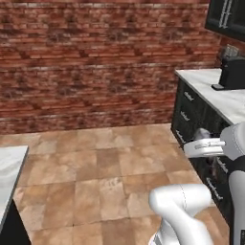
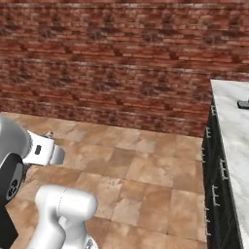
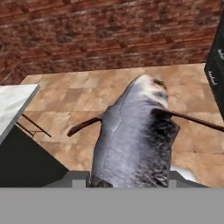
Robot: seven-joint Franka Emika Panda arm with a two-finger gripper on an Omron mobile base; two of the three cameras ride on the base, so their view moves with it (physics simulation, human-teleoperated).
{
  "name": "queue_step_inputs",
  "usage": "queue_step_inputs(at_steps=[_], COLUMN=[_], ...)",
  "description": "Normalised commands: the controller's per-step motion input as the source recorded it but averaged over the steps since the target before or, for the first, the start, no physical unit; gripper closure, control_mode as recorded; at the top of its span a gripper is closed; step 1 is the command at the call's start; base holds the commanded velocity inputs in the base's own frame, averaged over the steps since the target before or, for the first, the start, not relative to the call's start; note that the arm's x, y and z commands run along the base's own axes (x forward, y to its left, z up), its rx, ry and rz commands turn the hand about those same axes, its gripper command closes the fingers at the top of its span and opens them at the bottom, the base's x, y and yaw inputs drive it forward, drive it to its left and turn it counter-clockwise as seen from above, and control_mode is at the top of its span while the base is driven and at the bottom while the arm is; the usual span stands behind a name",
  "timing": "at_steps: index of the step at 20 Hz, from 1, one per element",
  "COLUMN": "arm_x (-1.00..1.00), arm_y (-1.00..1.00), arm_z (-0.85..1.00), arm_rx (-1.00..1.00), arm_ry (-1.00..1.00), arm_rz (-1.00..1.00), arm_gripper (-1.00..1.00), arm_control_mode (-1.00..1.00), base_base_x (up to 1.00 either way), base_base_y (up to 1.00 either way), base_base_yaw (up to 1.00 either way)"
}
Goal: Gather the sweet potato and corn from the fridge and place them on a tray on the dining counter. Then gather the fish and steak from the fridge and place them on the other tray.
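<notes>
Over open tile floor [image 1: 95,167], tool [image 3: 129,181] clamping fish [image 3: 133,135]

A white marble surface [image 1: 217,93] with grey veins tops the black cabinets [image 1: 191,119] along the brick wall, and a dark boxy appliance [image 1: 232,72] stands on it (make unclear). Tan floor tiles [image 1: 95,167] spread below. Another marble surface [image 1: 8,172] edges in opposite.

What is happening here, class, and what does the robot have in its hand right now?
The robot's gripper is shut on the fish, a grey-and-white one that sticks out ahead of the hand. The arm is out over the tiled floor, facing a brick wall. A white marble counter edge lies to the left and dark cabinets to the right. The fish is carried, not yet set down.
</notes>
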Motion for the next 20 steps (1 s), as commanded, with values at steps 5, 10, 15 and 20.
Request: queue_step_inputs(at_steps=[5,10,15,20], arm_x=[0.0,0.0,0.0,0.0], arm_y=[0.0,0.0,0.0,0.0], arm_z=[0.0,0.0,0.0,0.0], arm_rx=[0.0,0.0,0.0,0.0], arm_ry=[0.0,0.0,0.0,0.0], arm_rz=[0.0,0.0,0.0,0.0], arm_gripper=[1.0,1.0,1.0,1.0], arm_control_mode=[1.0,1.0,1.0,1.0], base_base_x=[0.87,0.8,0.76,0.72], base_base_y=[-0.25,-0.3,-0.3,-0.33], base_base_yaw=[0.38,0.42,0.43,0.43])
